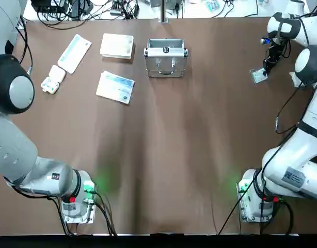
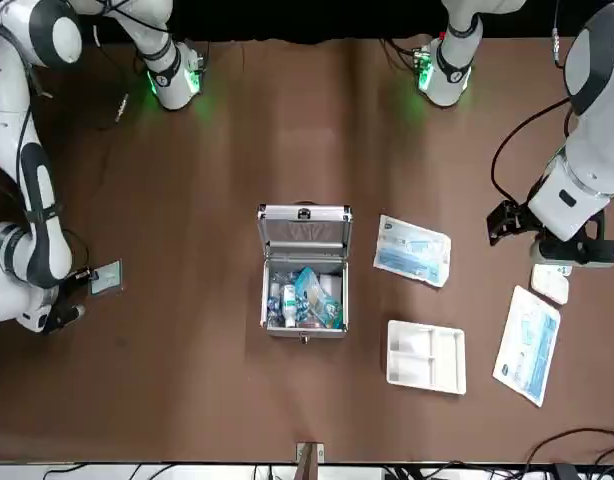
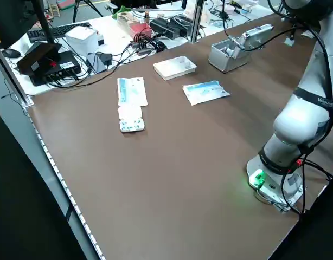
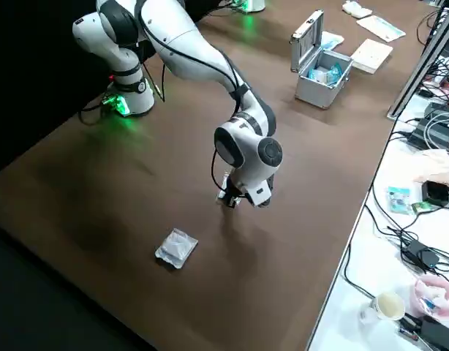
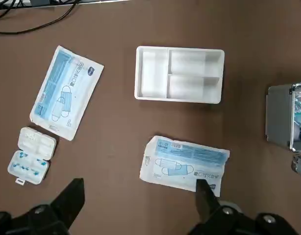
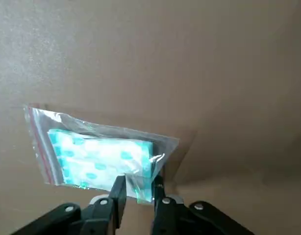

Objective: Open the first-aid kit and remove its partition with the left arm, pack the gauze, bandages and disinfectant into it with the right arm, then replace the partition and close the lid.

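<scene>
Kit [image 2: 305, 328] stands at the far middle of the table, lid [image 2: 304, 232] raised upright on the robot's side.

1. Left gripper [image 5: 138, 188]: held apart and empty, high over the table's far left. It is idle.
2. Partition [image 2: 426, 355]: lies flat on the table just left of the kit, clear of it.
3. Kit interior: already holds blue-white packets. Single items, the disinfectant among them, cannot be made out. The top view shows only the lid's outer face; the cavity is hidden.
4. Bag [image 6: 99, 159]: a clear pouch of blue-white dressings, flat on the table well to the right of the kit, near the right edge.
5. Right gripper [image 6: 138, 188]: at the bag's long edge, near one corner, with the bag's long axis crosswise to it. Whether it is clamped on that edge or merely set against it cannot be told.

Judgement: the coming move is a carry leftward from bag to kit. The right arm is much the nearer.
</scene>
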`<state>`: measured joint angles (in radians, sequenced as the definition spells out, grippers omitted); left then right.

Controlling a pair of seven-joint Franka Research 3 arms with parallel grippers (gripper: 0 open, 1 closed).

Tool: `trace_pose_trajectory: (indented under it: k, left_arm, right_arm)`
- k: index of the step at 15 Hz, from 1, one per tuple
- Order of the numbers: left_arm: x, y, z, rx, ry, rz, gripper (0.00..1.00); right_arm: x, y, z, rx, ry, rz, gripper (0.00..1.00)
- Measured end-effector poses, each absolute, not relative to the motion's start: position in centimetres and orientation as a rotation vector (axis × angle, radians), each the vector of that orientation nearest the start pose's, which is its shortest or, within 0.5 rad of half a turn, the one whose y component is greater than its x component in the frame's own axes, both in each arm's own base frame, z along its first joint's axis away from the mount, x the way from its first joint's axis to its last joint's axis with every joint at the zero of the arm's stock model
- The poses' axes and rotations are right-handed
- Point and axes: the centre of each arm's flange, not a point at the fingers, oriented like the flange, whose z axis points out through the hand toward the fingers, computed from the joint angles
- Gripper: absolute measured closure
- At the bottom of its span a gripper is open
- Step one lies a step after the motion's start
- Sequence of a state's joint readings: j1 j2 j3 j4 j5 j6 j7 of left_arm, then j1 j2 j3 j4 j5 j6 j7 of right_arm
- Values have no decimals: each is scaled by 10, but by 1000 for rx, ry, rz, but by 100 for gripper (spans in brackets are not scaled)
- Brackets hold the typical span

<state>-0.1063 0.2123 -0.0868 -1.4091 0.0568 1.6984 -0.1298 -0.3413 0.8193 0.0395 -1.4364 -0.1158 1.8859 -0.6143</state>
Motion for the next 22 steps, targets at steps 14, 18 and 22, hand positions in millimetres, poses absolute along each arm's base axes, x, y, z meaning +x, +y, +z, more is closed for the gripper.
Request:
trace_pose_trajectory:
  k: [14,18,22]
  left_arm:
    - [619,-95,596,-3111,50,-145,0]
    - [619,-95,596,-3111,51,-145,0]
    - [619,-96,596,-3111,52,-144,0]
  right_arm:
    - [676,-122,248,-2898,-348,485,99]
    - [686,9,347,-2887,7,422,99]
    - [683,120,379,-2830,209,420,99]
